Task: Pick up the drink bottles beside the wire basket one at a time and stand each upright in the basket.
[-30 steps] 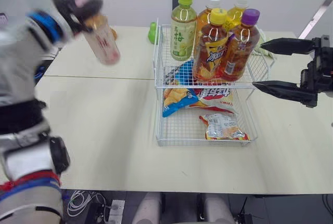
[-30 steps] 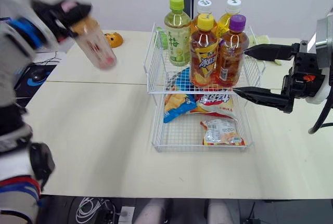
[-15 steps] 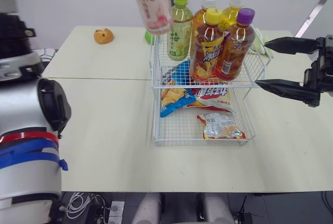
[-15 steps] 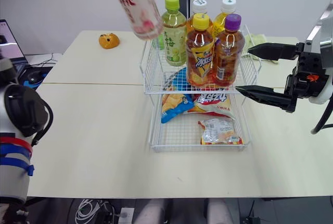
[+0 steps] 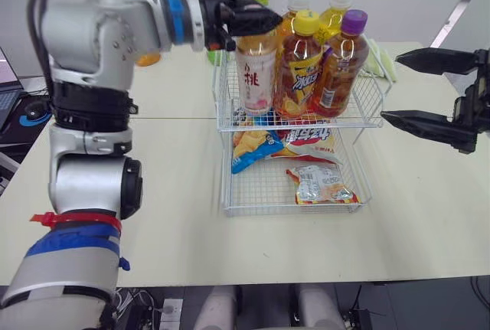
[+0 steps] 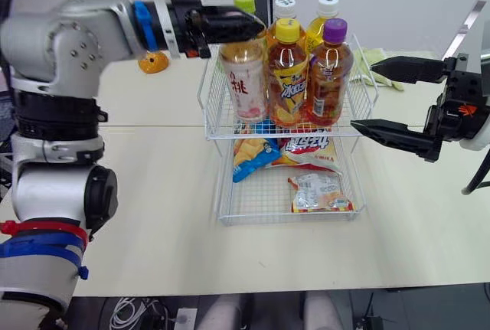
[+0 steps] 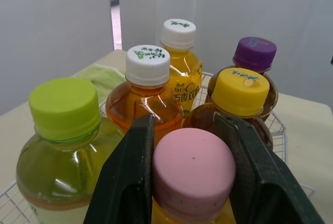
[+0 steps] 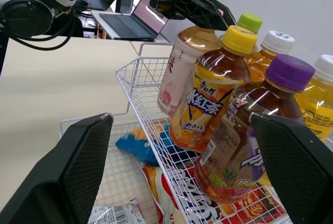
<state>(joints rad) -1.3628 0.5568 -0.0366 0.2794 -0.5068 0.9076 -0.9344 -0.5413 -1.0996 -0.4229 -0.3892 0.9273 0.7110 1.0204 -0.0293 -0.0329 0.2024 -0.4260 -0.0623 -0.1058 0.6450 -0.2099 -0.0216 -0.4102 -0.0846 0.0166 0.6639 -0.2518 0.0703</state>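
A two-tier wire basket stands on the table. Its upper tier holds a green-capped bottle, two white-capped ones, a yellow-capped one and a purple-capped one, all upright. At the tier's front left corner a pink-capped bottle with a white and pink label stands upright. My left gripper is shut on its cap from the left. My right gripper hangs open to the right of the basket, holding nothing.
The lower tier holds a blue chip bag and other snack packets. A small orange object lies at the back left of the table. A green cloth lies behind the basket's right side. A laptop sits off to the left.
My left arm carried the pink-capped bottle from left of the basket into the upper tier, turning it upright. The right gripper stayed beside the basket.
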